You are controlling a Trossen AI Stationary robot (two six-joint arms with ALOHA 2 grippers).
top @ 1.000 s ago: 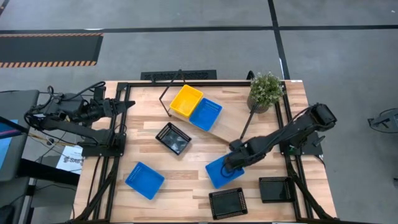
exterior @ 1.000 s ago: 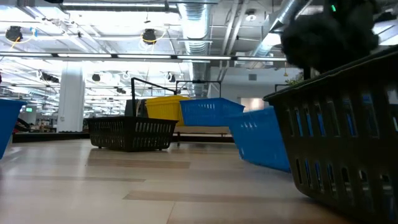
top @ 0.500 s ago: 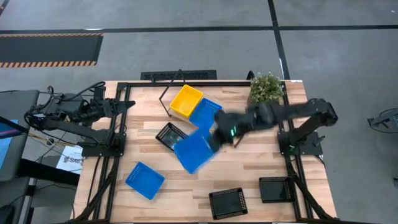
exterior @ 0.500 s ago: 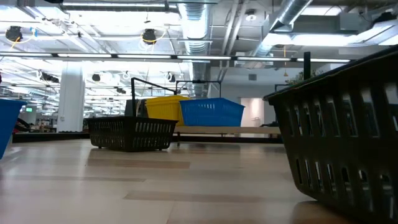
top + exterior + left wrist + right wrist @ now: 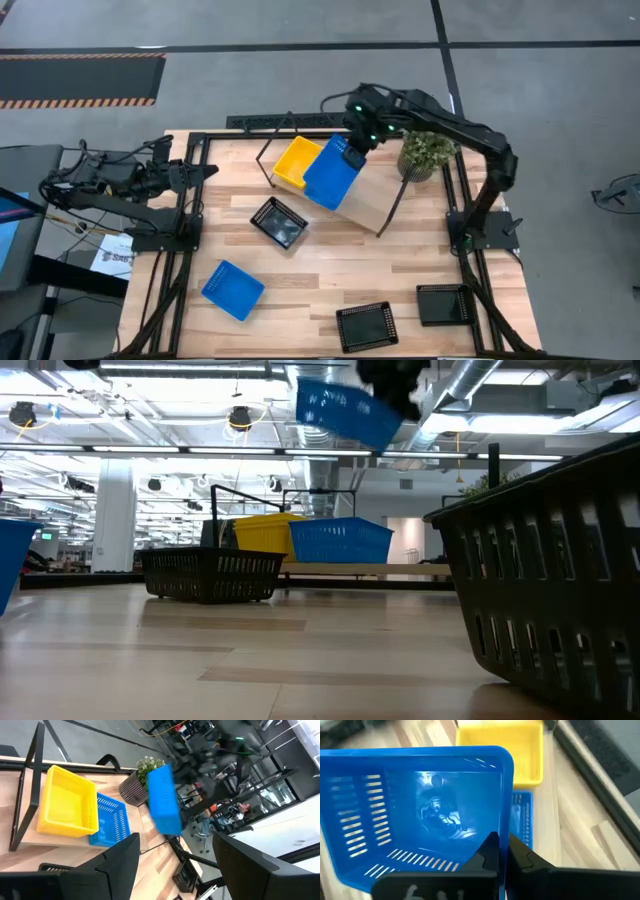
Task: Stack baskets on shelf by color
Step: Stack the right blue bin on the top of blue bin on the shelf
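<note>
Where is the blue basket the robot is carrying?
In the high view, the right gripper holds the blue basket up in the air over the shelf, right above another blue basket beside the yellow basket.

Your right arm: dark jointed links, green lights glowing near the wrist, upper centre | your left arm: dark, loose cables alongside, left edge | your left gripper's fingers: broad, black, angular

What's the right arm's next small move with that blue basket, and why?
Probably lower it straight down. The right end effector grips the blue basket by its rim, tilted, above the blue basket on the shelf, beside the yellow basket.
</note>
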